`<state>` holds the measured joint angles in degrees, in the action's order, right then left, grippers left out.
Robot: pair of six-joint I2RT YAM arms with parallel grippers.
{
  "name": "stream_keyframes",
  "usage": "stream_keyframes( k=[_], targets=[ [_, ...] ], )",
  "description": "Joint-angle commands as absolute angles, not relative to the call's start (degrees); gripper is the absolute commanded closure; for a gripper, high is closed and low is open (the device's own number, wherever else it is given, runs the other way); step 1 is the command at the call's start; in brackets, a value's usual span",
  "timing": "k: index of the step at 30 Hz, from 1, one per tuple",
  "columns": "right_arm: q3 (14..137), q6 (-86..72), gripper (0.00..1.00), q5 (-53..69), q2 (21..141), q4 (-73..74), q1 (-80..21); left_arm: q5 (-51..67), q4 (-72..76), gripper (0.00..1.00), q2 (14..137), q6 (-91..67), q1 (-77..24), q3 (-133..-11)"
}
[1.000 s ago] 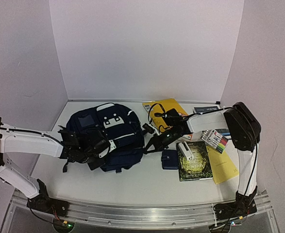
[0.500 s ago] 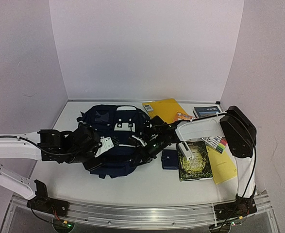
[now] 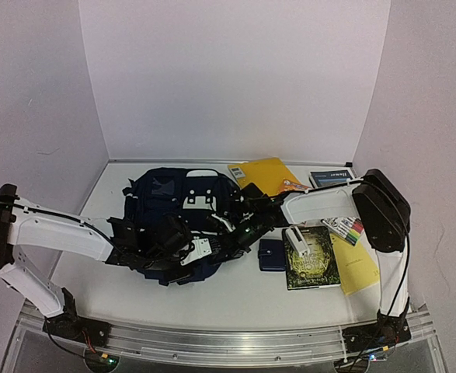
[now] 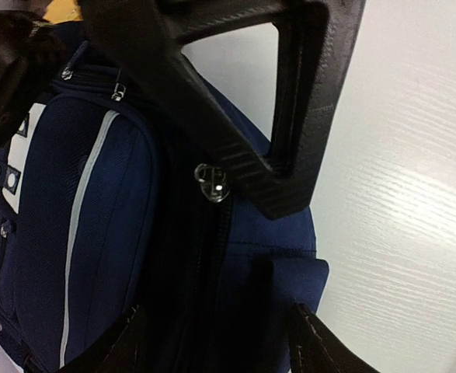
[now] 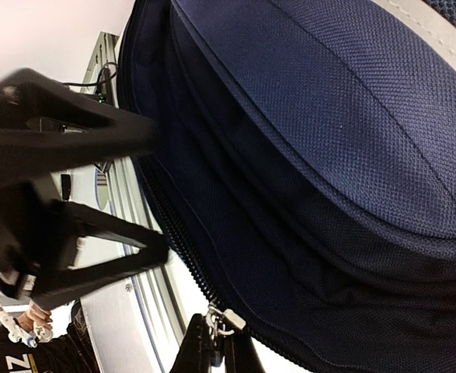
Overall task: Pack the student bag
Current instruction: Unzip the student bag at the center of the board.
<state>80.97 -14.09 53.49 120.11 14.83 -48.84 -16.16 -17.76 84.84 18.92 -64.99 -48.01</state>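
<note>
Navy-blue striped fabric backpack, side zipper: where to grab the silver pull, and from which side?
Pinch the small silver metal pull on the zipper track of the navy-blue striped fabric backpack. It stands off the fabric beside the bag's edge, so probably come from the white tabletop side, fingers across its flat faces.

Cloth of the student bag (image 5: 328, 116): navy woven synthetic, coarse visible weave, matt. Its stripe piping is paler and smoother. The zip puller (image 4: 211, 181) is small metal, shiny w/ glints; the zip teeth are dark and dull. The left claw fingers (image 4: 243, 148) are black plastic, matt, w/ fine ribbed layer lines. The right claw fingers (image 5: 57, 116) are the same black plastic, approx. satin. The tabletop (image 4: 398, 194) is white w/ faint wood-grain streaks, semi-gloss w/ a soft glare patch. The arm shells (image 3: 57, 229) are smooth white plastic. Yellow folder (image 3: 266, 175), at the bag's 1 o'clock: smooth and flat; paper or plastic, can't tell.
</note>
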Motion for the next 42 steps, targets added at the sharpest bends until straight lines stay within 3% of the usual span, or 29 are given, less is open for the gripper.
stream_keyframes(
  k=[1,4,9,17,28,42],
  targets=[
    [80.54,-13.73,1.0,54.98,119.32,13.57,-48.78,-17.51,-15.38,0.52,86.72,19.23,-65.11,-49.44],
    [79.94,-13.0,1.0,54.57,119.25,13.68,-48.37,-18.24,-18.92,0.78,85.42,17.36,-65.09,-49.31],
    [78.65,-11.67,1.0,53.24,119.02,14.05,-45.39,-21.02,-25.52,0.99,80.35,14.72,-65.09,-48.78],
    [78.82,-6.49,1.0,50.23,120.11,18.53,-38.23,-24.12,-33.95,1.0,73.01,10.9,-65.1,-47.39],
    [91.01,-3.99,1.0,37.62,126.98,22.1,-33.75,-22.62,-38.19,1.0,67.32,9.04,-65.26,-46.05],
    [103.46,-7.14,1.0,22.95,132.67,22.14,-32.39,-18.75,-39.87,1.0,71.79,8.71,-66.48,-48.84]
  ],
)
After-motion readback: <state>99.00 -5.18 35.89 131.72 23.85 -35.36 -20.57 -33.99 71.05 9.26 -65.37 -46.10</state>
